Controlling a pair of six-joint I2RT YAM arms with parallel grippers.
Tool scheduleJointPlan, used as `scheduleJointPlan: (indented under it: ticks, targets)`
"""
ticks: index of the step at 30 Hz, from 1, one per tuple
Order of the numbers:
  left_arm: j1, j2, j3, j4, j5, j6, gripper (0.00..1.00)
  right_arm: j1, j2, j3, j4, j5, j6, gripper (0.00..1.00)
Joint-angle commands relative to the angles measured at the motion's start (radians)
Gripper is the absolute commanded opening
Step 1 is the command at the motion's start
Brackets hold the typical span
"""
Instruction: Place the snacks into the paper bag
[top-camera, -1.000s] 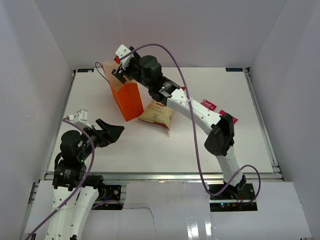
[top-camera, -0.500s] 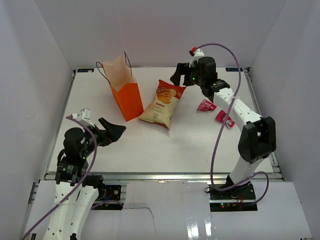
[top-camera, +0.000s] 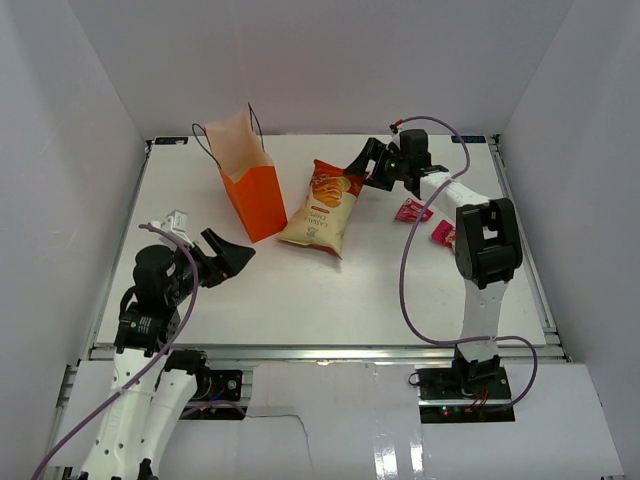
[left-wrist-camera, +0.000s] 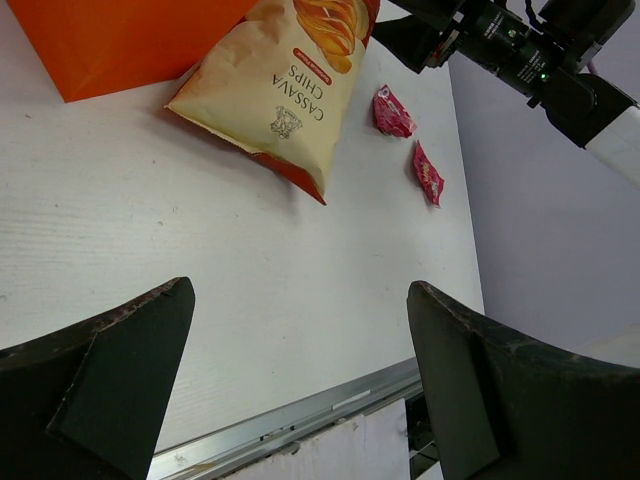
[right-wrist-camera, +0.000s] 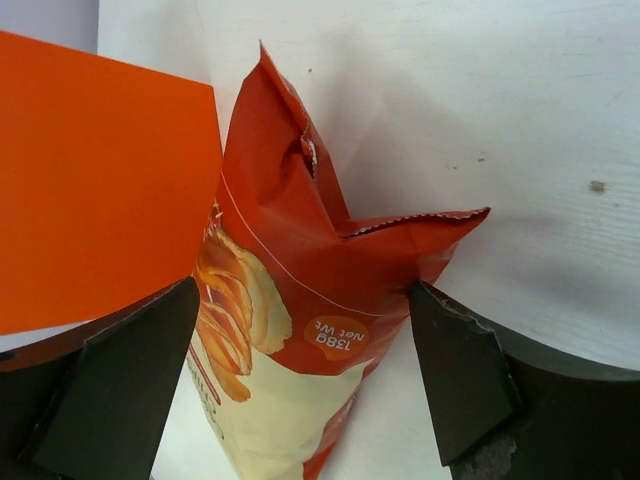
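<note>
Orange-red chip bag (top-camera: 326, 205) lay beside the paper bag (top-camera: 252, 190); the right tool (top-camera: 366, 166), spread wide over it, seemingly next had to descend and pinch.

Orange paper bag (top-camera: 253, 198); orange-red and cream chip bag (top-camera: 325, 207); seemingly pink packets (top-camera: 412, 210).

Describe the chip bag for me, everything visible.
The chip bag is glossy, orange-red at its crumpled top and cream below, printed with chip pictures, "Cassava Chips" and "138g Net Wt". It lies face up and slanted on the table, close beside the paper bag. The right gripper hangs open at its top end, not gripping it.
</note>
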Motion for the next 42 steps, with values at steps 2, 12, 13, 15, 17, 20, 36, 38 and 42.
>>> scheduleJointPlan:
  ticks: [2, 12, 13, 15, 17, 20, 36, 38, 42]
  targets:
    - [-0.001, 0.013, -0.007, 0.027, -0.004, -0.019, 0.98, -0.009, 0.037, 0.087, 0.067, -0.018, 0.079, 0.91]
    - [-0.002, 0.105, 0.000, 0.076, -0.001, -0.016, 0.98, -0.009, 0.092, 0.161, -0.008, 0.054, 0.041, 0.96]
    - [-0.001, 0.116, 0.001, 0.084, 0.006, -0.015, 0.98, -0.009, 0.103, 0.170, -0.011, 0.054, 0.041, 0.96]
    - [-0.002, 0.151, 0.009, 0.101, 0.012, -0.010, 0.98, -0.009, 0.129, 0.181, 0.008, 0.023, 0.059, 0.97]
    - [-0.002, 0.173, 0.016, 0.110, 0.016, 0.001, 0.98, -0.006, 0.147, 0.181, 0.034, 0.009, 0.070, 0.98]
    - [-0.002, 0.197, 0.023, 0.127, 0.019, 0.002, 0.98, -0.001, 0.167, 0.179, 0.043, -0.001, 0.072, 0.99]
    - [-0.002, 0.187, 0.041, 0.124, 0.011, -0.025, 0.98, -0.014, 0.218, 0.181, 0.167, -0.096, 0.110, 0.57]
    - [-0.002, 0.182, 0.042, 0.118, 0.011, -0.028, 0.98, -0.017, 0.209, 0.163, 0.184, -0.106, 0.122, 0.46]
    - [0.000, 0.158, 0.041, 0.107, 0.009, -0.036, 0.98, -0.034, 0.190, 0.141, 0.225, -0.138, 0.138, 0.29]
